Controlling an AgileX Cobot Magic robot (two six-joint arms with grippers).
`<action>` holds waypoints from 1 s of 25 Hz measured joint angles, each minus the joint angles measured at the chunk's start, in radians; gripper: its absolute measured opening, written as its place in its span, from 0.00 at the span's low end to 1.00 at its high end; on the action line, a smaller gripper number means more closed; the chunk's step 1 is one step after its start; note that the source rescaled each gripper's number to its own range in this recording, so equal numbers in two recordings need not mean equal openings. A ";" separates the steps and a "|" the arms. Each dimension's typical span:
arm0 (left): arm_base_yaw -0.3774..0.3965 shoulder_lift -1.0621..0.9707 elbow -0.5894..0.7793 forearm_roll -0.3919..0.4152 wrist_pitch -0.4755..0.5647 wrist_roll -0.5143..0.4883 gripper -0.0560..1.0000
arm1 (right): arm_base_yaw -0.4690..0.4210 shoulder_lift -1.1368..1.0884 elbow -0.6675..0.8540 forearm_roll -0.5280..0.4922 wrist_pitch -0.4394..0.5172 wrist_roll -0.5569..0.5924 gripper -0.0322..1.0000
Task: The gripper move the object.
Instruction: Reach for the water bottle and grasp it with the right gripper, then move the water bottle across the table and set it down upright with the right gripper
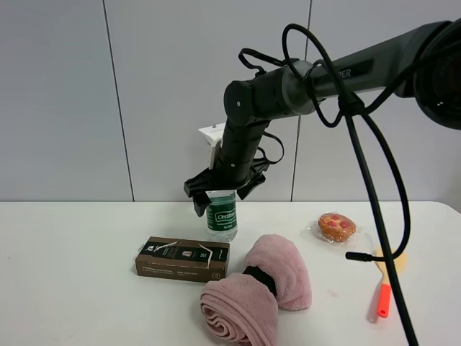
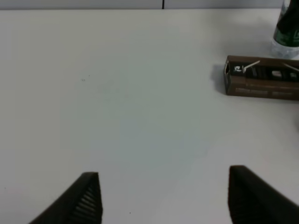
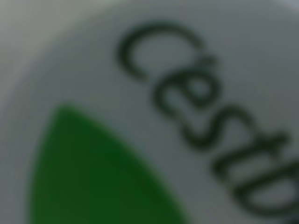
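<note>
The object, a small clear water bottle (image 1: pixel 222 219) with a green "Cestbon" label, stands upright on the white table (image 1: pixel 65 267), just behind the brown box. My right gripper (image 1: pixel 222 196) reaches in from the right and hangs over the bottle's top. Its jaws stand spread on either side of the neck, wider than the bottle. The right wrist view is filled by the blurred white and green cap (image 3: pixel 140 121). My left gripper (image 2: pixel 163 179) is open and empty over bare table. The bottle's lower part (image 2: pixel 287 28) also shows in the left wrist view.
A flat dark brown box (image 1: pixel 183 259) lies in front of the bottle and shows in the left wrist view (image 2: pixel 261 77). A rolled pink towel (image 1: pixel 256 297) lies front centre. A wrapped small cake (image 1: pixel 336 226) and an orange-handled spoon (image 1: pixel 385 288) lie at the right.
</note>
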 joint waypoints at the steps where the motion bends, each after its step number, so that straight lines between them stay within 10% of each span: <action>1: 0.000 0.000 0.000 0.000 0.000 0.000 1.00 | 0.002 0.000 0.000 0.000 -0.003 -0.011 0.75; 12: 0.000 0.000 0.000 0.000 0.000 0.000 1.00 | 0.024 0.000 0.000 -0.061 -0.047 -0.046 0.11; 25: 0.000 0.000 0.000 0.000 0.000 0.000 1.00 | 0.024 0.000 0.000 -0.083 -0.047 -0.022 0.07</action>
